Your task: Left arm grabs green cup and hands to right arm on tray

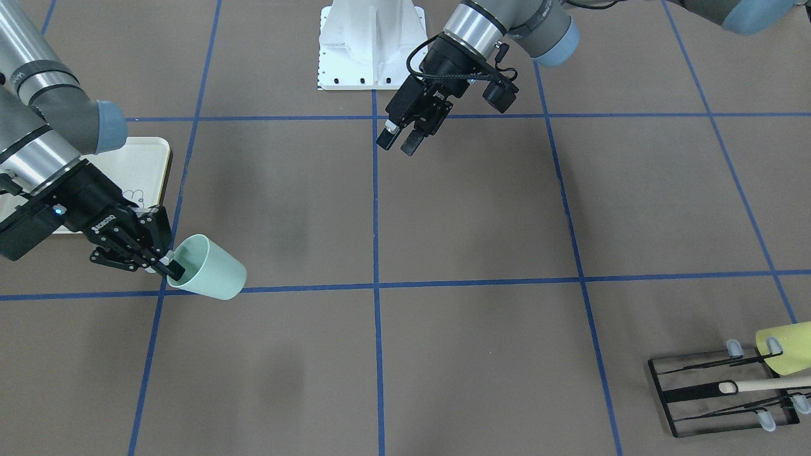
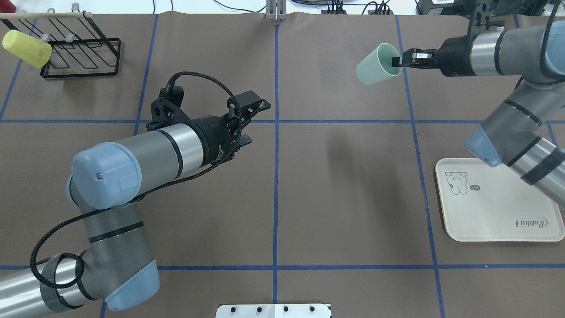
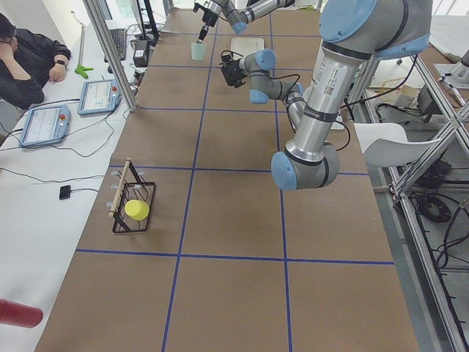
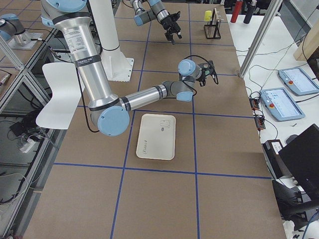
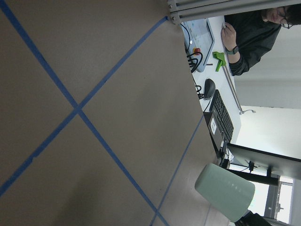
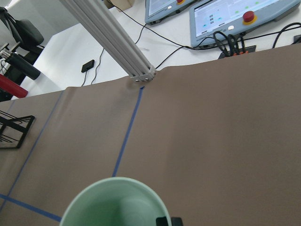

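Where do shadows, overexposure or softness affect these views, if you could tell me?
Overhead exterior: even light, with soft, diffuse shadows on the table, one below the green cup in frame. Left wrist-mounted: the window at lower right is blown out to white. Right wrist-mounted: the cup's rim, cut off by the bottom edge, looks slightly soft.

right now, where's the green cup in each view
Front-facing: cup lower left, rim gripped by the right pincer.
Overhead: cup upper right.
Exterior left: cup far top, small.
Exterior right: cannot make it out at the near arm's tip.
Left wrist: cup lower right.
Right wrist: cup bottom edge, mouth toward the camera.
Shared landmark: tray, on the side of the arm holding the cup.
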Action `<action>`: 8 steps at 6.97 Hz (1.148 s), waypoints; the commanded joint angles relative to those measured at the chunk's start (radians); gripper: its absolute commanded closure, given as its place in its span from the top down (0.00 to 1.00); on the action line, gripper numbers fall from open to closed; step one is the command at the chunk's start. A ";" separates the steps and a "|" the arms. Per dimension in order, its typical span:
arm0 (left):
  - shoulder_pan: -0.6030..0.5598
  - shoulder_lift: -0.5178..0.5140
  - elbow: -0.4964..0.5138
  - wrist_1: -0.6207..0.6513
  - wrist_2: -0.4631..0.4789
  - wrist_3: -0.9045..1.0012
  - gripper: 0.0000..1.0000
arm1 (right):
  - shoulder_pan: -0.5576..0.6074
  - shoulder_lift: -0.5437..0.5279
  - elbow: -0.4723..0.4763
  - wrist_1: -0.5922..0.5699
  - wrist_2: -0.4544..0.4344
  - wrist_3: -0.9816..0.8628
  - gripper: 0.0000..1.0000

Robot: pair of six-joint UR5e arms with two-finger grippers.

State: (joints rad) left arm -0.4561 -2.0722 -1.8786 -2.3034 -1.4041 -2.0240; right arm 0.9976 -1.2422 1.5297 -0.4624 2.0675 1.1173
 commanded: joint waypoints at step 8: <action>-0.193 0.015 -0.083 0.377 -0.007 0.651 0.99 | 0.116 -0.393 0.229 -0.398 0.040 -0.723 0.00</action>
State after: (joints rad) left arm -0.6209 -2.0674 -1.9590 -1.9366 -1.4099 -1.4170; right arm 1.1112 -1.5734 1.6578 -0.7291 2.0980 0.4544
